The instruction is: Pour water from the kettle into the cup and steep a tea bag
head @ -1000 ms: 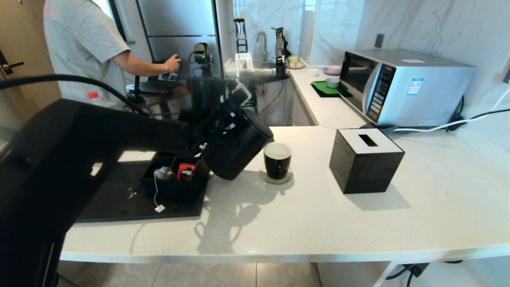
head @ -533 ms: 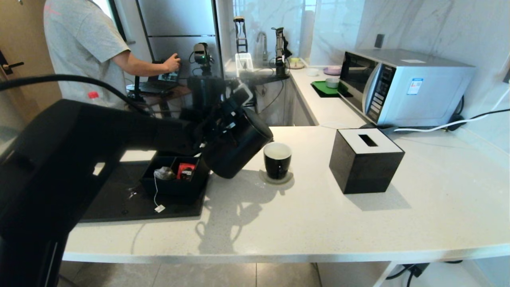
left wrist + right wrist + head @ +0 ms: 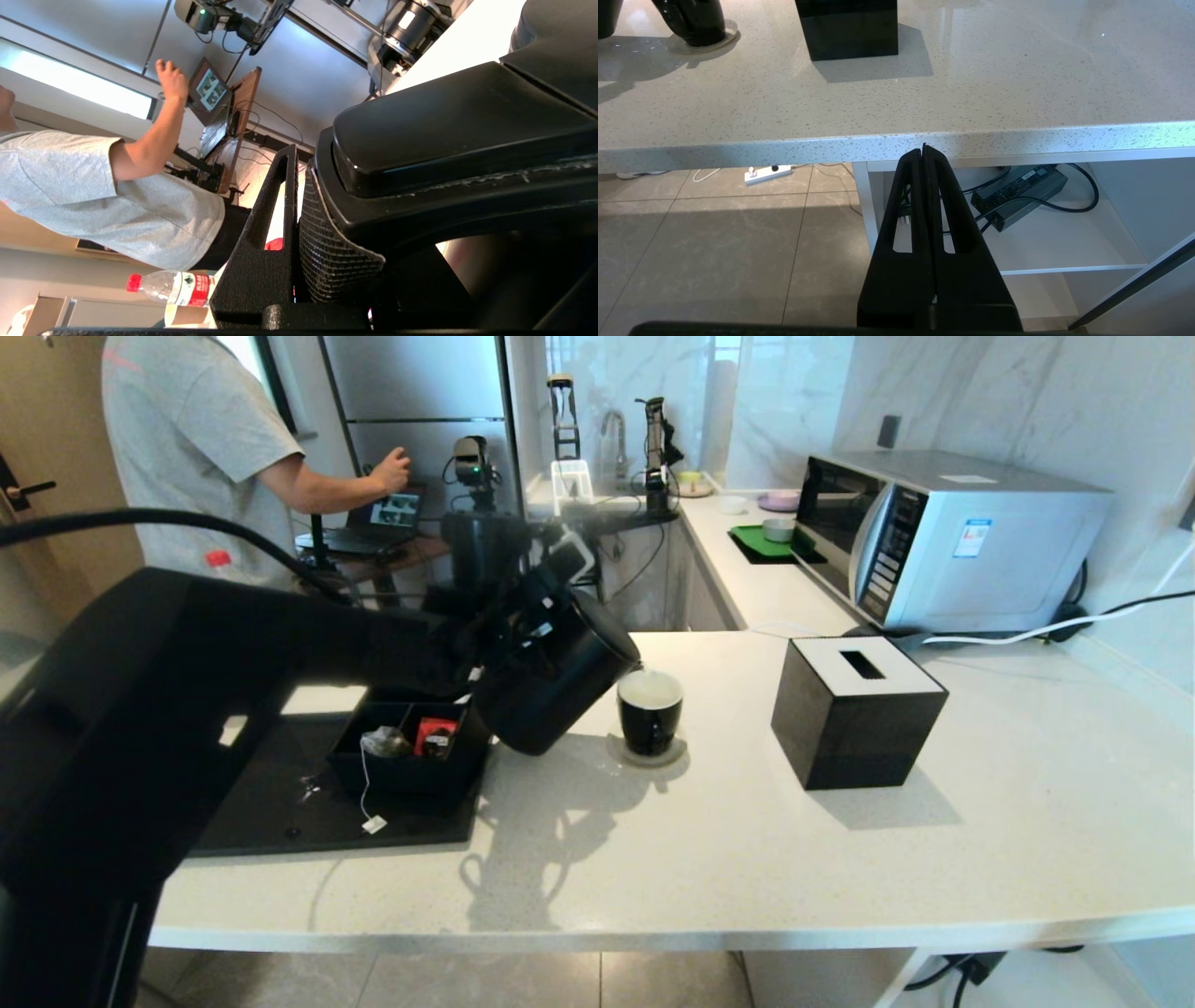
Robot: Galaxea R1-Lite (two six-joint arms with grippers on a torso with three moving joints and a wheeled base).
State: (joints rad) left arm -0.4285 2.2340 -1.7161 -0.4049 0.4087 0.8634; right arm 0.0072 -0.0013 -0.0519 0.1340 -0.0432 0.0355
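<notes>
The matte black kettle (image 3: 551,686) hangs tilted above the counter, its spout right over the left rim of the cup (image 3: 651,709). The cup is black with a white inside and stands on a round coaster; its foot also shows as the cup (image 3: 698,23). My left gripper (image 3: 525,623) is shut on the kettle's loop handle (image 3: 458,135), with one ribbed finger (image 3: 327,252) pressed against it. The tea bag (image 3: 383,742) lies in a black box left of the kettle, its string hanging down to a white tag (image 3: 374,824). My right gripper (image 3: 924,150) is shut and empty, parked below the counter's front edge.
A black tissue box (image 3: 854,709) stands right of the cup, with a microwave (image 3: 943,537) behind it. The black box (image 3: 411,777) also holds a red packet (image 3: 434,735) and sits on a dark tray (image 3: 280,817). A person (image 3: 196,439) stands at the back left.
The kettle has kept its tilt, its spout still over the cup's rim. The person's hand has lifted off the laptop. The right arm has not moved.
</notes>
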